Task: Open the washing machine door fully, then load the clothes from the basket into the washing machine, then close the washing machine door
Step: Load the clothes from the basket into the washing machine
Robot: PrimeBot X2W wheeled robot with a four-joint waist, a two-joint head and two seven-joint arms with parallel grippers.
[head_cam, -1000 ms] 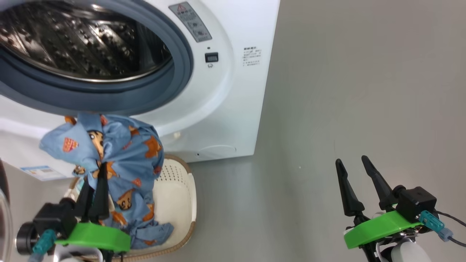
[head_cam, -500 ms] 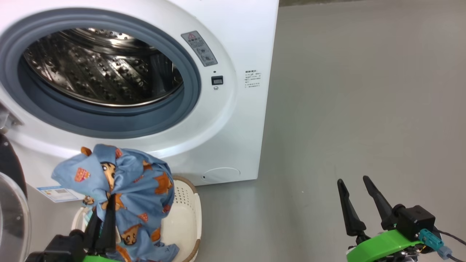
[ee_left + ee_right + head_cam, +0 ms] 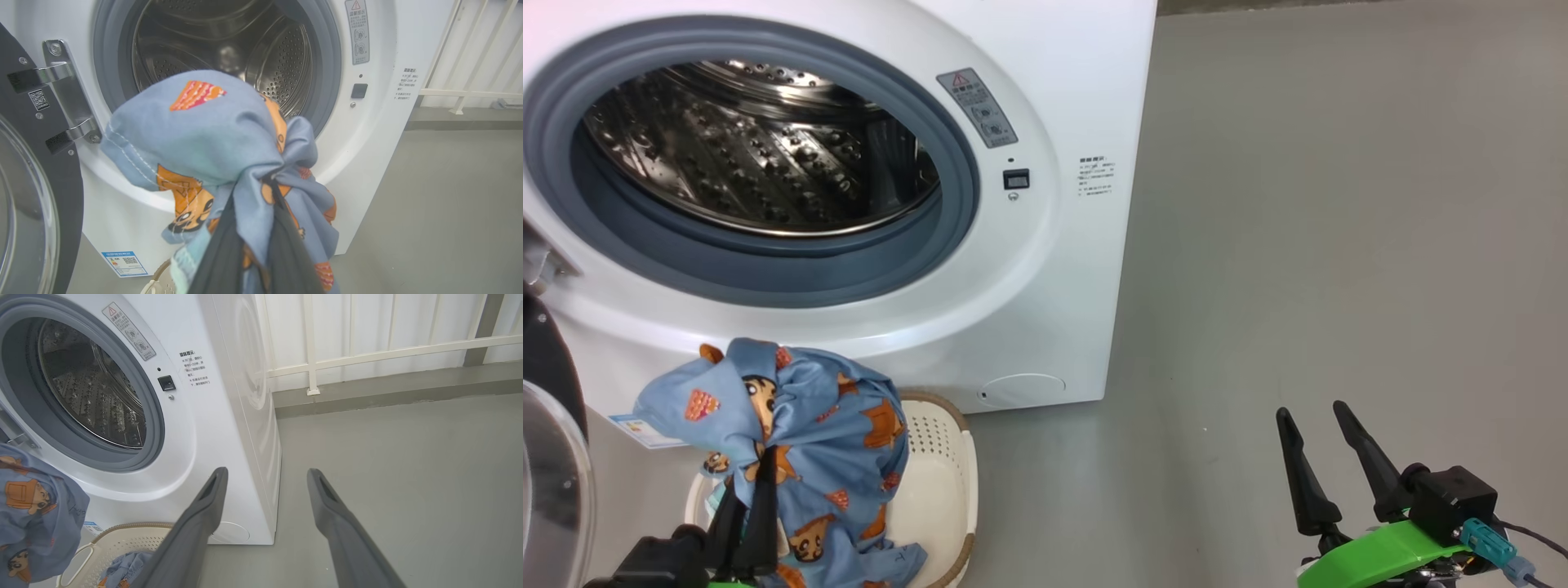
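Note:
The white washing machine [image 3: 1062, 269] stands open, its steel drum [image 3: 760, 163] empty inside the grey gasket. The washing machine door [image 3: 546, 367] is swung out at the left, and its black rim, hinge and glass also appear in the left wrist view [image 3: 61, 196]. My left gripper [image 3: 752, 490] is shut on the clothes [image 3: 800, 425], a bunch of light blue bear-print fabric held up above the basket [image 3: 935, 490], below the drum opening. The lifted clothes [image 3: 212, 134] drape over my fingers. More blue fabric [image 3: 122, 571] lies in the basket [image 3: 130, 535]. My right gripper [image 3: 1311, 441] is open and empty over the floor.
Grey floor [image 3: 1339, 204] stretches to the right of the machine. A white railing [image 3: 367, 355] and a low grey kerb run along the wall behind it. A blue label sticker [image 3: 124, 263] sits low on the machine's front.
The head camera has tilted up, so the drum sits lower and fuller in view. My left gripper still holds the garment above the basket. The right gripper has stayed put.

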